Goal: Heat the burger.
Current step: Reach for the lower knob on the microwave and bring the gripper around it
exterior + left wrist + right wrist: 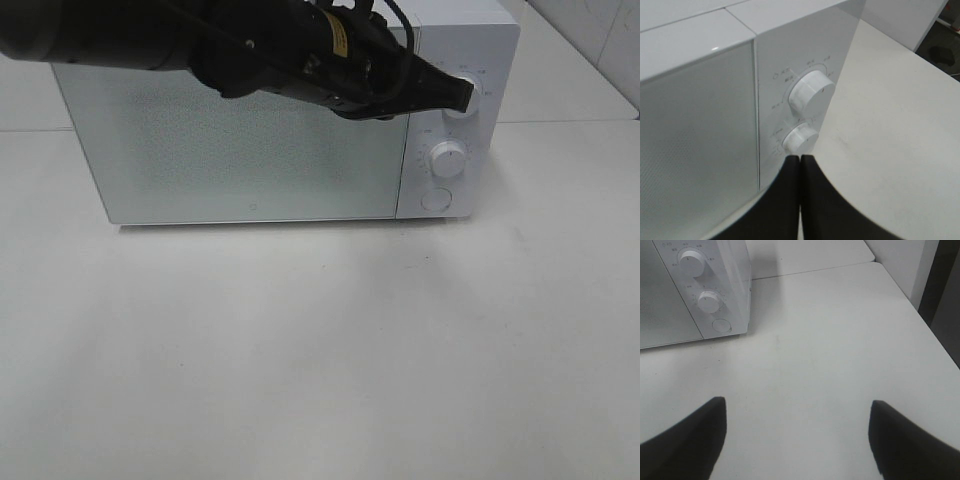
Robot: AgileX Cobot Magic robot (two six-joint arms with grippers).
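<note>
The right gripper [797,401] hangs over the white table [320,350], fingers spread wide and holding nothing. Beyond it stands the white microwave [250,150], door closed. The left gripper [800,157], fingers pressed together and empty, points at the upper dial [811,92]. The burger shows in no view, so its place and heading cannot be told.

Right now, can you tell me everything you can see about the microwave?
The microwave is a white box standing upright on the white table. Its door is shut, with a greyish speckled window I can't see through. The right-hand panel has an upper dial, a lower dial and a round button underneath, all white. The shut left gripper is right at the upper dial; I can't tell if it touches.
</note>
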